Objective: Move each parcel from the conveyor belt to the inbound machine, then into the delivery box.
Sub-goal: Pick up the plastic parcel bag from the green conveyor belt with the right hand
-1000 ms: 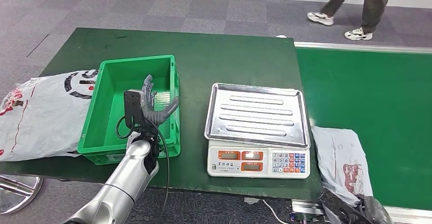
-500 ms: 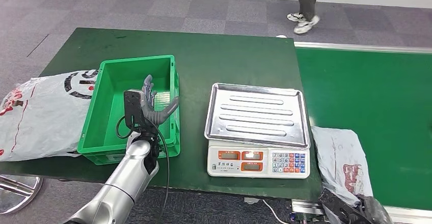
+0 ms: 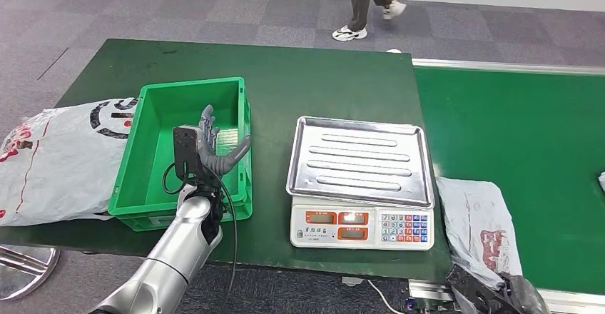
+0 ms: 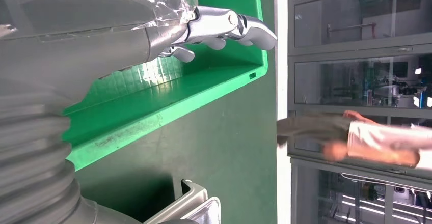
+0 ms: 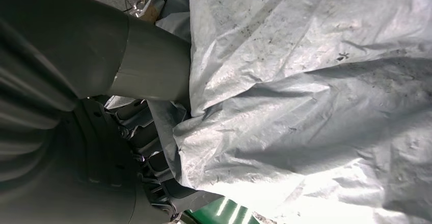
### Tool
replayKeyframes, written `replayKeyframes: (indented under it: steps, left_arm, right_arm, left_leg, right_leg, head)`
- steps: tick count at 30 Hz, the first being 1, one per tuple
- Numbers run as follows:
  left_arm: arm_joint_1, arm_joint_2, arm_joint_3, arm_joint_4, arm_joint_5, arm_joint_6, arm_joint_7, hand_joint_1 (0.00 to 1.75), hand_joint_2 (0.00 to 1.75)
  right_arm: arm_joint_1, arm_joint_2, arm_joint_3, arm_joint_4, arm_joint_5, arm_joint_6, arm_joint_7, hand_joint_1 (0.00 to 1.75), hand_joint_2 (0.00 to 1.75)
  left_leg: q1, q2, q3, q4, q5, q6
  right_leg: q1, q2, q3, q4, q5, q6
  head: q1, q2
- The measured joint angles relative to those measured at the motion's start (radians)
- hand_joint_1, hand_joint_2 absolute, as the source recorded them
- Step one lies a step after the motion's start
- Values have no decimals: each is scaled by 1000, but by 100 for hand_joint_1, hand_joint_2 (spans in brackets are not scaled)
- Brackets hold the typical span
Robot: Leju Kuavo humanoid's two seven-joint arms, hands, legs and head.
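The right hand (image 3: 499, 294), low at 5 o'clock, has thumb and fingers clamped on the near end of the grey parcel (image 3: 479, 226). The parcel's long axis runs away from it toward 12 across the belt (image 3: 528, 128). The scale (image 3: 360, 158) lies at 10 o'clock. Farther left, the left hand (image 3: 212, 143) hovers over the green box (image 3: 153, 110), fingers apart and holding nothing.

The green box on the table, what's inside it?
The green box looks empty: bare floor and walls. The left hand hovers open above it and covers a part of the floor.
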Motion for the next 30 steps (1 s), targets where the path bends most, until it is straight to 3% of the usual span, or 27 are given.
replayKeyframes:
  steps: [30]
  left_arm:
    - [0, 0, 0, 0, 0, 0, 0, 0, 175]
  right_arm:
    - [0, -1, 0, 0, 0, 0, 0, 175, 175]
  left_leg:
    - [0, 0, 0, 0, 0, 0]
  right_leg:
    - [0, 0, 0, 0, 0, 0]
  head:
    - [0, 0]
